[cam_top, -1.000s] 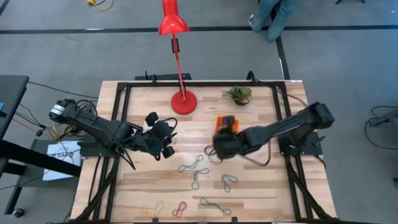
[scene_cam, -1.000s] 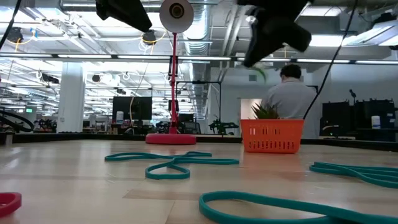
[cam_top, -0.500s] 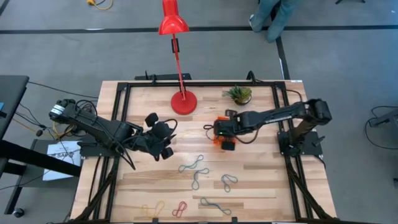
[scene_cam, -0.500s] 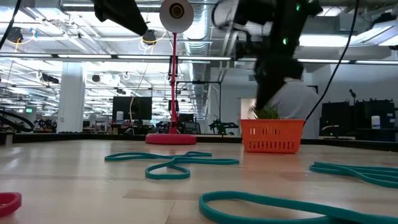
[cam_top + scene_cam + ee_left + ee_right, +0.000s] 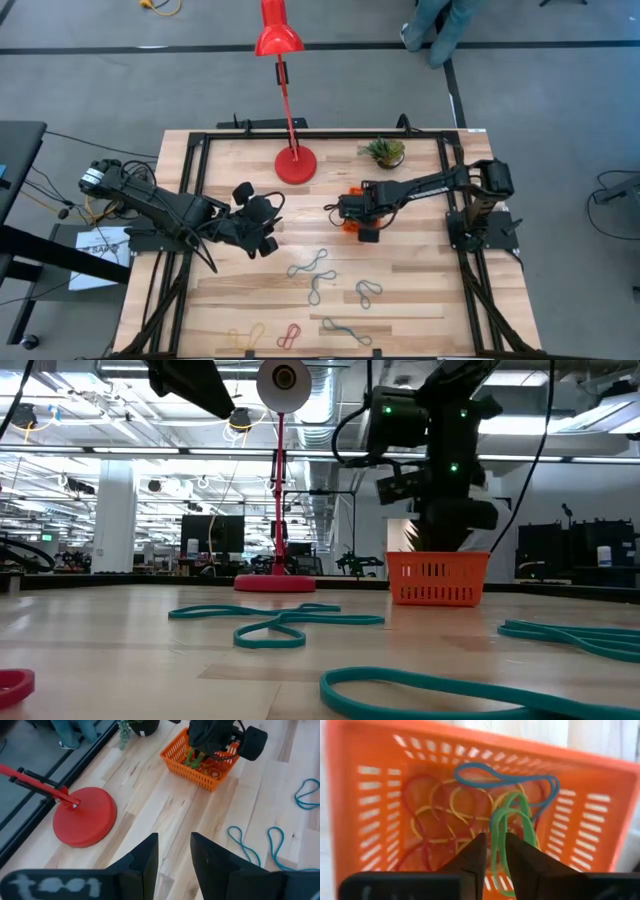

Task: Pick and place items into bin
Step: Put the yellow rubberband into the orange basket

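Observation:
The orange bin [image 5: 201, 774] stands right of the red lamp base and holds red, yellow, blue and green bands [image 5: 445, 805]. My right gripper [image 5: 495, 840] is over the bin [image 5: 350, 224], pointing down into it, opening around a green band [image 5: 512, 820]. In the low view it reaches down behind the bin's wall [image 5: 438, 582]. My left gripper [image 5: 174, 840] hovers open above bare wood left of the middle [image 5: 254, 212]. Several teal bands [image 5: 310, 266] lie flat on the near half of the table. A yellow band [image 5: 246, 337] and a red one [image 5: 288, 335] lie near the near edge. My right gripper is letting go of the green band's upper strands [image 5: 498, 851] between its two fingers. It comes from above, pointing down into the bin. The band hangs below the fingers [image 5: 192, 758], and its lower loop [image 5: 520, 802] rests on the other bands in the bin.
The red lamp base [image 5: 295, 165] and its pole stand at the far middle, and a small potted plant [image 5: 385, 151] stands just beyond the bin. Black frame rails [image 5: 200, 190] run along the table's sides. A person [image 5: 440, 25] stands beyond the far edge.
My right gripper has swung from above the table just near of the bin toward the far edge, over the bin. It has gone down into the bin with the green band. The left arm has kept still.

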